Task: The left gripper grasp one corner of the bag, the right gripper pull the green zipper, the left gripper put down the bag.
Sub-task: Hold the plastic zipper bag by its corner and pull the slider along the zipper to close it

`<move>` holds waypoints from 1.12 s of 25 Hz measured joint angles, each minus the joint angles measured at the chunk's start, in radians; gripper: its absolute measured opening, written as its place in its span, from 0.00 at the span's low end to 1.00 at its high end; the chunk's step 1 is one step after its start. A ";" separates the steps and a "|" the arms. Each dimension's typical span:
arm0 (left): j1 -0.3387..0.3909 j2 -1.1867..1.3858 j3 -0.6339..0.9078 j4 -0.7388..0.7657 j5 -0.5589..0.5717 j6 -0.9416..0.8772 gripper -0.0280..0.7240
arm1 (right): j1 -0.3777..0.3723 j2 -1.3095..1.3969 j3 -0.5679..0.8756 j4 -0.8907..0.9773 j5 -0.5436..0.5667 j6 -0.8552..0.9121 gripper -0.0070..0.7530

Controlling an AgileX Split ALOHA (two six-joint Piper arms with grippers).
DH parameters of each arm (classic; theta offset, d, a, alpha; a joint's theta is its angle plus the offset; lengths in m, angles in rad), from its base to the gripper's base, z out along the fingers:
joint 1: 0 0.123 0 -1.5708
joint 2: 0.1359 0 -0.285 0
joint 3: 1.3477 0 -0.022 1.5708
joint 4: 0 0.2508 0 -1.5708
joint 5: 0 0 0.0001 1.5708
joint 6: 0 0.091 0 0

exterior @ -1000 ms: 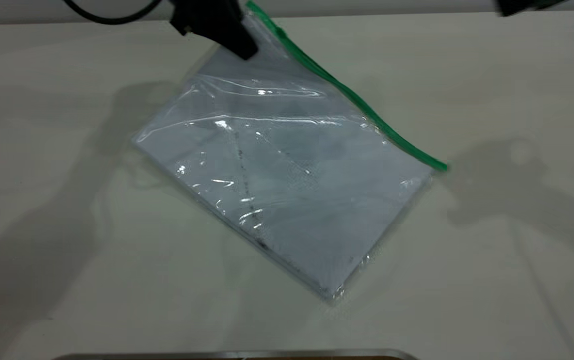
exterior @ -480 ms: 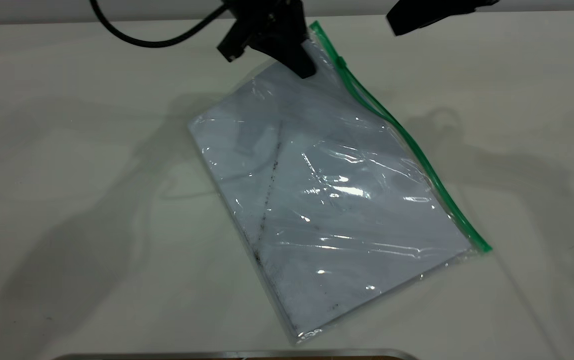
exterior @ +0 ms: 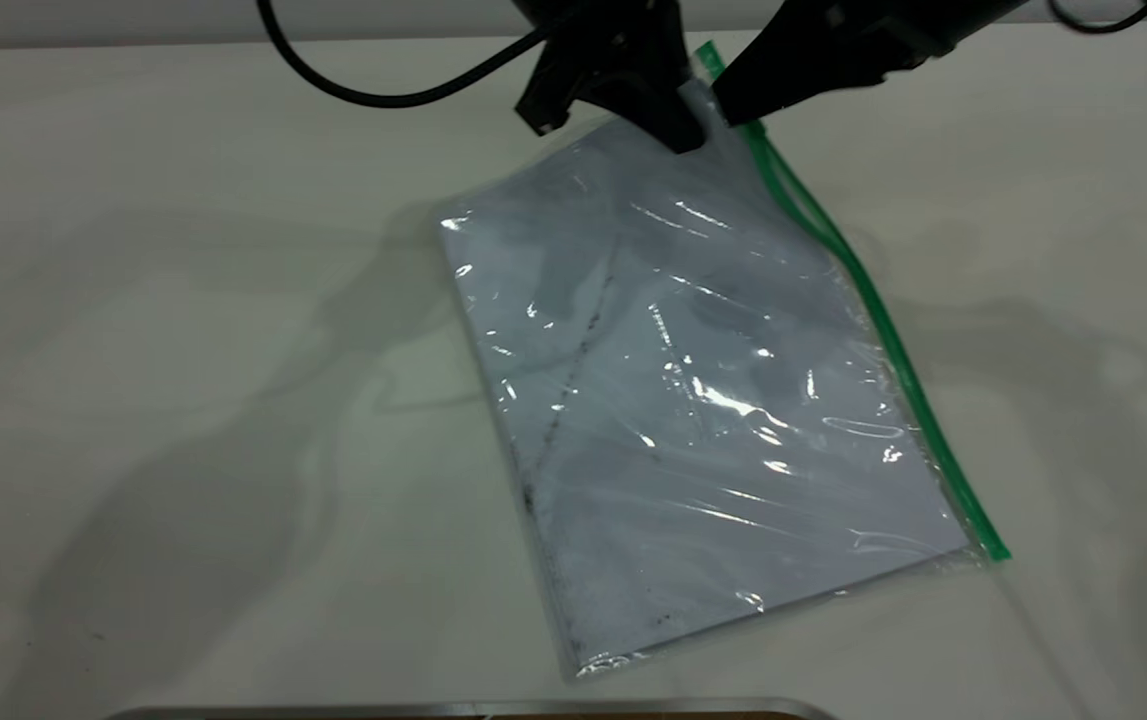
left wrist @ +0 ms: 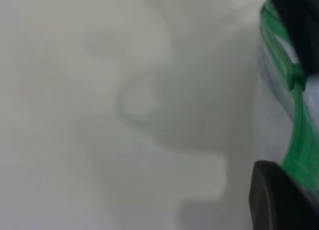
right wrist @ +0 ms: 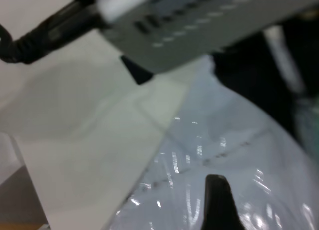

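Observation:
The bag (exterior: 713, 400) lies slanted on the table, white face up, with a dark diagonal smudge line (exterior: 573, 370). The green zipper (exterior: 883, 330) runs along its right long edge. My left gripper (exterior: 683, 130) is shut on the bag's far corner (exterior: 708, 100) and holds that end slightly raised. In the left wrist view, one of its fingers (left wrist: 279, 200) sits beside the green zipper (left wrist: 299, 135) and the slider tab (left wrist: 296, 81). My right gripper (exterior: 725, 108) comes in from the upper right, its tip at the zipper's upper end, right beside the left gripper.
The pale table (exterior: 183, 350) surrounds the bag. A braided black cable (exterior: 383, 95) loops behind the left gripper. A metal strip (exterior: 473, 708) runs along the table's near edge.
My left gripper has moved right with the corner, and the bag has swung steeper and shifted right. My right gripper has come down from the upper right to the zipper's top end.

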 joint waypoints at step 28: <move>0.001 0.000 0.000 -0.002 -0.009 -0.020 0.11 | -0.021 0.025 0.000 0.066 -0.143 -0.046 0.70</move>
